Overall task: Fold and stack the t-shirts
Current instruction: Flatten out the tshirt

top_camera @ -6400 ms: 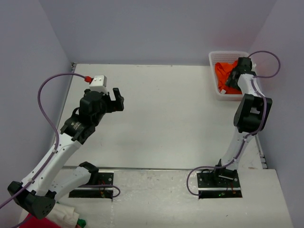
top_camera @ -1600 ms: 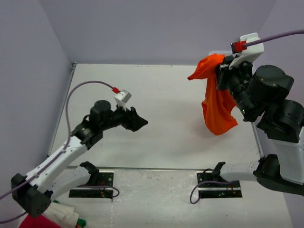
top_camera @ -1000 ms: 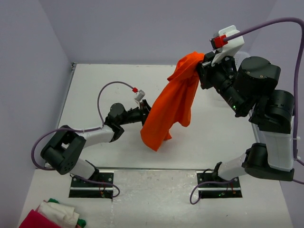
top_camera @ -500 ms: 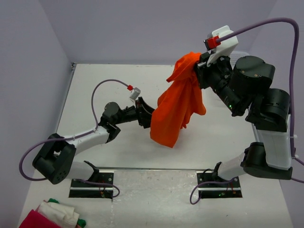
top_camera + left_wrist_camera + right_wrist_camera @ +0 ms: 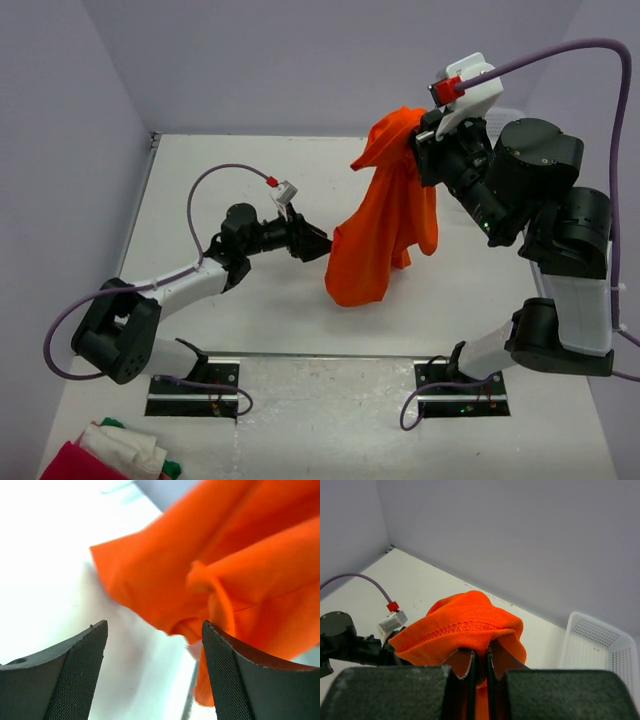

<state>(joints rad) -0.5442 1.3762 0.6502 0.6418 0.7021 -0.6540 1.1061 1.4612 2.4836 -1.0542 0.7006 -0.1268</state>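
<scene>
A bright orange t-shirt (image 5: 385,235) hangs bunched in the air over the middle of the table. My right gripper (image 5: 422,150) is shut on its top fold. In the right wrist view the cloth (image 5: 465,625) drapes over the closed right gripper (image 5: 480,656). My left gripper (image 5: 318,245) reaches in low from the left, open, its tips just short of the shirt's lower left edge. In the left wrist view the left gripper (image 5: 154,630) has mostly white table between its black fingers (image 5: 75,675), and the hanging shirt (image 5: 225,570) fills the upper right, beyond them.
A white basket (image 5: 600,640) stands at the table's far right corner, mostly hidden behind the right arm in the top view. A red, white and green cloth pile (image 5: 100,455) lies at the near left. Grey walls close in the back and both sides.
The right arm lifted the shirt out of the basket and carried it left over the table. The left arm stretched toward it; lately the shirt's hem swung slightly right.
</scene>
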